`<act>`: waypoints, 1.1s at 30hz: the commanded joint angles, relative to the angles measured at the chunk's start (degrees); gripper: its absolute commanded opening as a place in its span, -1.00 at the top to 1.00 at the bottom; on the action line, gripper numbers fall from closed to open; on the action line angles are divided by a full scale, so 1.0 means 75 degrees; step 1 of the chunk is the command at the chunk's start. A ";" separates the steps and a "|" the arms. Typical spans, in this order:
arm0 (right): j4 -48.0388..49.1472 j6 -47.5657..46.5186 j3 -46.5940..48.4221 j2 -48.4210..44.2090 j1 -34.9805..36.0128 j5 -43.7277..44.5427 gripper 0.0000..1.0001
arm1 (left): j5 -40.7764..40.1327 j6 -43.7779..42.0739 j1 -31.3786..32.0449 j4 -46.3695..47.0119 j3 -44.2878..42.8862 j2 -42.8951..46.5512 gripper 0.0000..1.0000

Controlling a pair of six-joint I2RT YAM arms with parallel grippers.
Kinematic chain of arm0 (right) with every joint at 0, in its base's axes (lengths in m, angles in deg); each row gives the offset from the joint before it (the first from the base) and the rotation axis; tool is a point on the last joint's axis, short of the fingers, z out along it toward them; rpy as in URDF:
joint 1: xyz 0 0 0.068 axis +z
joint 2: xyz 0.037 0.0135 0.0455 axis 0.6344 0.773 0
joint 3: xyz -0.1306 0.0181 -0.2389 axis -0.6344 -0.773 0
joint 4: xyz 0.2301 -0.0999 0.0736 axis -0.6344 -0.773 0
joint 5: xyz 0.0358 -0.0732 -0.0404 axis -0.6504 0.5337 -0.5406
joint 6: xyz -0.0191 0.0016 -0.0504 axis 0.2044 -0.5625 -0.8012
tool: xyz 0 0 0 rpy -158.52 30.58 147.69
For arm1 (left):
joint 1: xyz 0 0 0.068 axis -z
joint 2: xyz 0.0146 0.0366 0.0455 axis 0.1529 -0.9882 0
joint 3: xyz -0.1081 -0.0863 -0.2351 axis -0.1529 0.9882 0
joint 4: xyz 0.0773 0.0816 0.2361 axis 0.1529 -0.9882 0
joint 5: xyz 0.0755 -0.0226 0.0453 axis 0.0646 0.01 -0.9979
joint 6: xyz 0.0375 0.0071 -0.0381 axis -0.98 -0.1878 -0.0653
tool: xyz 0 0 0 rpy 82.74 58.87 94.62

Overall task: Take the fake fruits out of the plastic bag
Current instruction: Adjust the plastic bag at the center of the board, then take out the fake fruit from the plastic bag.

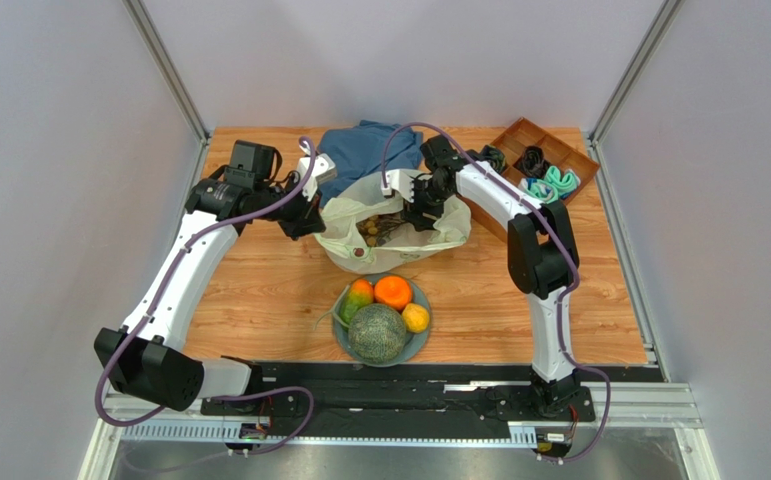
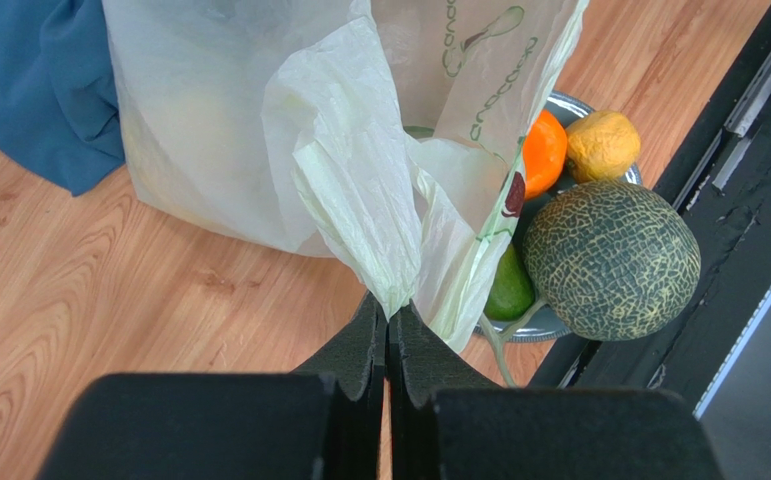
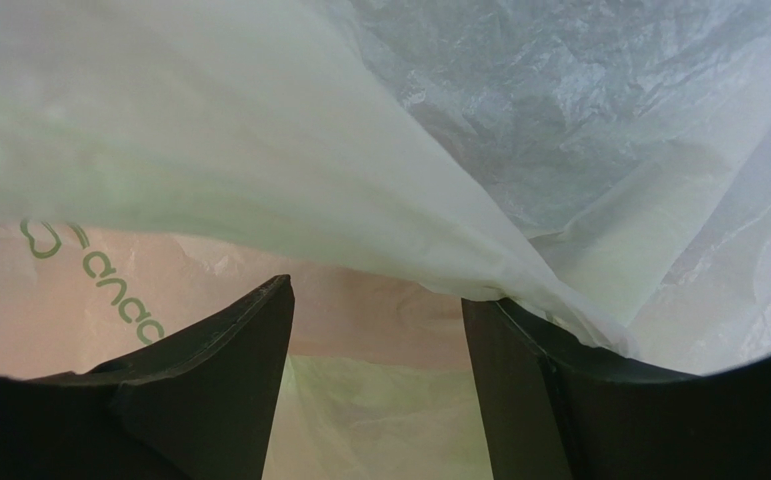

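The plastic bag (image 1: 396, 238) lies in the middle of the table, its mouth spread open and turned upward. My left gripper (image 1: 311, 216) is shut on a twisted fold of the bag's edge (image 2: 391, 300) at the left side. Over the bag's right side, my right gripper (image 1: 421, 203) reaches into the mouth; it is open (image 3: 379, 300), with only bag film (image 3: 359, 150) around and behind the fingers. Small tan pieces (image 1: 371, 227) show inside the bag. A netted green melon (image 1: 377, 333), an orange (image 1: 392, 291), a yellow piece (image 1: 415, 317) and a green-orange fruit (image 1: 357, 298) rest on a grey plate (image 1: 424, 340).
A blue cloth (image 1: 374, 150) lies behind the bag. At the back right stands a wooden tray (image 1: 519, 135) holding rolled socks (image 1: 551, 180). The plate sits just in front of the bag, close to the black rail (image 1: 439, 375) at the near edge.
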State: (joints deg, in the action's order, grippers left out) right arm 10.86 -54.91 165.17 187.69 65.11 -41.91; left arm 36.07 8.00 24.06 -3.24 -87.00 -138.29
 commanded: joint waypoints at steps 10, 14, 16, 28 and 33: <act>-0.0285 -0.1424 0.0870 0.0747 0.0119 -0.1129 -0.40 | 0.0538 -0.0018 -0.0032 -0.0105 0.0168 -0.0257 1.00; -0.0777 -0.1729 0.1223 0.1075 0.0143 -0.1152 -0.37 | 0.0550 -0.0053 -0.0020 -0.0093 0.0086 -0.0409 1.00; -0.0778 -0.1811 0.1200 0.1122 0.0143 -0.1164 -0.35 | 0.0573 -0.0029 -0.0020 -0.0035 0.0109 -0.0432 1.00; -0.1258 -0.2385 0.1013 0.0713 0.0143 -0.1516 1.00 | 0.0655 0.0193 -0.0020 0.0153 0.0367 -0.0327 1.00; -0.1246 -0.2351 0.0311 -0.0399 0.0131 -0.1539 0.99 | 0.0585 0.0205 -0.0020 0.0293 0.0391 -0.0222 1.00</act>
State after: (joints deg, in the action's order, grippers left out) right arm 2.34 -71.31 170.07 193.96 65.87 -50.87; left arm 39.48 8.80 24.06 -3.37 -84.16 -141.79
